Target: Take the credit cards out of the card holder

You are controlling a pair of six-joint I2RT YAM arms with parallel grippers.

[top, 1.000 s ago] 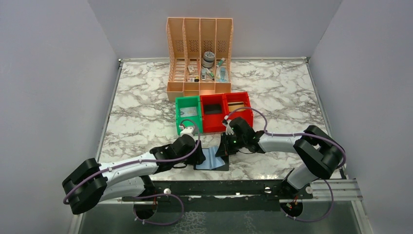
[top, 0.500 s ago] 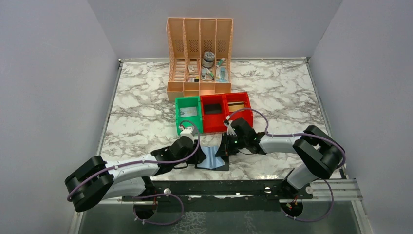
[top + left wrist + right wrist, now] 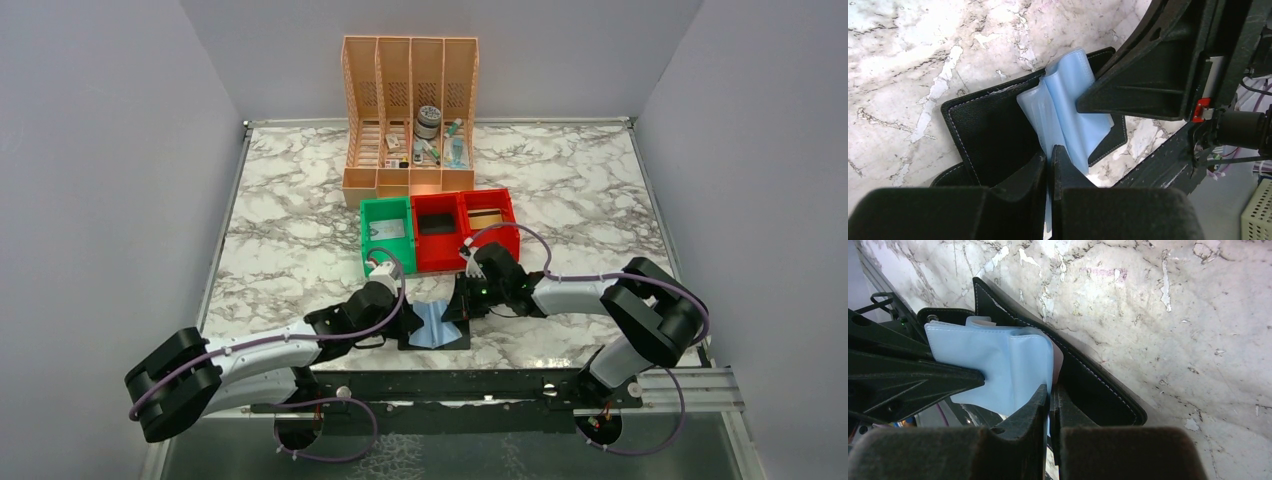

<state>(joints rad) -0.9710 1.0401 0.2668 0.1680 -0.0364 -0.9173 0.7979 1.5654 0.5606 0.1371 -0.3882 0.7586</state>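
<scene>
The black card holder [image 3: 455,338] lies open at the table's near edge, between both arms. Its pale blue lining [image 3: 432,322] stands bunched up from it. My left gripper [image 3: 1049,150] is shut on the lining's left fold [image 3: 1073,110], over the black leather [image 3: 993,130]. My right gripper [image 3: 1052,387] is shut on the lining's right fold [image 3: 1003,365]. A pale pinkish card edge [image 3: 1058,360] peeks out behind that fold. The other cards in the holder are hidden. In the top view the left gripper [image 3: 405,325] and the right gripper [image 3: 460,305] face each other across the holder.
A green bin [image 3: 364,228] holds a pale card, a red bin [image 3: 437,256] a dark one, and a second red bin [image 3: 514,225] a tan one, just behind the grippers. An orange file organiser [image 3: 410,60] stands farther back. A black rail [image 3: 440,385] runs along the near edge.
The blue lining has bunched up and lifted between the two grippers. The left arm has shifted slightly. The right arm has hardly moved.
</scene>
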